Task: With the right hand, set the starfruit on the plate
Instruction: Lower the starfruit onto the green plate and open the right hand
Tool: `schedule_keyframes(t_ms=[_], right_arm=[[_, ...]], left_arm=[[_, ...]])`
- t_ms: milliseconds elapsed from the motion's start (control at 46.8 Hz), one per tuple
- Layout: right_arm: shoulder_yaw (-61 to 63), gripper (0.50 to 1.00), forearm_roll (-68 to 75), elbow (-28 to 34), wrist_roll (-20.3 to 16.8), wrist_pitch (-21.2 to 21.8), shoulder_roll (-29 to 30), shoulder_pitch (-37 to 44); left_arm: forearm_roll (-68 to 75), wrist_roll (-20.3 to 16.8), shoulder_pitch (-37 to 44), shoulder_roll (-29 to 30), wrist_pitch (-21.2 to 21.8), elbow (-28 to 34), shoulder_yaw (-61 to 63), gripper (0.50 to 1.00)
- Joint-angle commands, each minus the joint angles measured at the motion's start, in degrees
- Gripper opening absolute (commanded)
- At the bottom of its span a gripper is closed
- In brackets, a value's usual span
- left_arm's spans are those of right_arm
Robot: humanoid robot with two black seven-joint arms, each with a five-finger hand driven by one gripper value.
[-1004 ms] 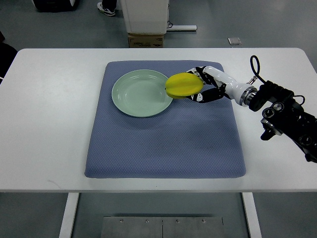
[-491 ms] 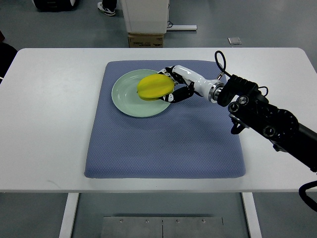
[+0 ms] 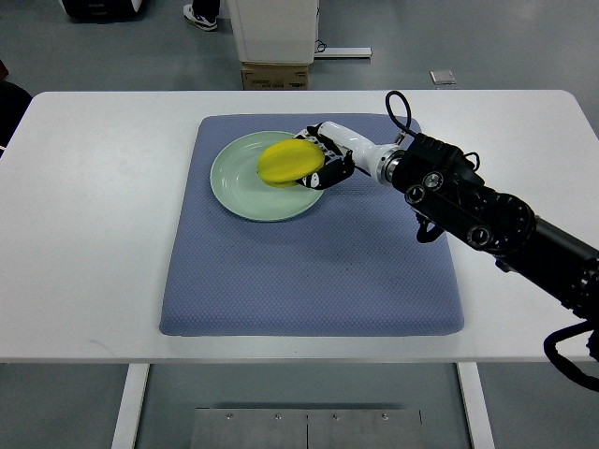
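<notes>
Right now starfruit (image 3: 290, 161) over the right part of the green plate (image 3: 234, 182), clamped in the right hand (image 3: 323, 161), fingers (image 3: 329, 178) curled around the fruit's right end. Can't tell whether the fruit touches the plate or hangs just above it. Plate sits on the blue mat (image 3: 309, 262), on the white table (image 3: 94, 206). Left hand out of shot.

Handling, judged only: probably light, waxy and smooth, so slippery under hard plastic fingers. Ribbed shape, thin ridges likely to bruise or chip if squeezed hard. Best held across the broad middle or by one end with fingers seated in the grooves between ridges, moderate force. Rounded underside could roll once released, so worth letting go low and near plate centre rather than at the rim.

Versus half a second back: fruit nearly same spot over the plate, shifted only slightly; wrist and forearm swung further in over the mat. Versus a second back: fruit then beside the plate's right rim, over the mat, now well inside the rim.
</notes>
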Motion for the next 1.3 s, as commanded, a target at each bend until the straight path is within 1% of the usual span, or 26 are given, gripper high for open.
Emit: schedule_keyframes(t_ms=[0, 150, 278, 427, 555, 577, 598, 641, 662, 790, 854, 983, 1282], right_arm=[[-0.5, 0.613, 0.0, -0.1, -1.2, -0.4, 0.0, 0.1], [-2.2, 0.613, 0.0, -0.1, -2.2, -1.7, 0.0, 0.5], [-2.8, 0.613, 0.0, -0.1, -3.0, -1.9, 0.0, 0.5], [-2.9, 0.636, 0.0, 0.0, -3.3, -2.1, 0.0, 1.0], [-2.9, 0.677, 0.0, 0.2, -3.3, -2.3, 0.0, 1.7], [-2.9, 0.692, 0.0, 0.2, -3.3, -2.3, 0.0, 1.7], [-2.9, 0.721, 0.0, 0.2, -3.3, -2.3, 0.0, 1.8], [-2.9, 0.807, 0.0, 0.2, -3.2, -2.3, 0.0, 1.8], [-2.9, 0.834, 0.2, 0.3, -3.2, -2.3, 0.0, 1.8], [-2.8, 0.943, 0.4, 0.3, -3.0, -2.3, 0.0, 1.7], [-2.8, 0.981, 0.4, 0.4, -2.9, -2.3, 0.0, 1.7], [-2.8, 0.995, 1.0, 0.4, -2.8, -2.3, 0.0, 1.7], [-2.3, 0.998, 2.8, 0.5, -2.6, -2.3, 0.0, 1.6]], left_arm=[[0.0, 0.0, 0.0, 0.0, 0.0, 0.0, -0.1, 1.0], [0.0, 0.0, 0.0, 0.0, 0.0, 0.0, -0.1, 1.0], [0.0, 0.0, 0.0, 0.0, 0.0, 0.0, 0.0, 1.0], [0.0, 0.0, 0.0, 0.0, 0.0, 0.0, 0.0, 1.0], [0.0, 0.0, 0.0, 0.0, 0.0, 0.0, -0.1, 1.0], [0.0, 0.0, 0.0, 0.0, 0.0, 0.0, 0.0, 1.0], [0.0, 0.0, 0.0, 0.0, 0.0, 0.0, 0.0, 1.0], [0.0, 0.0, 0.0, 0.0, 0.0, 0.0, 0.0, 1.0], [0.0, 0.0, 0.0, 0.0, 0.0, 0.0, 0.0, 1.0], [0.0, 0.0, 0.0, 0.0, 0.0, 0.0, -0.1, 1.0], [0.0, 0.0, 0.0, 0.0, 0.0, 0.0, 0.0, 1.0], [0.0, 0.0, 0.0, 0.0, 0.0, 0.0, -0.1, 1.0], [0.0, 0.0, 0.0, 0.0, 0.0, 0.0, -0.1, 1.0]])
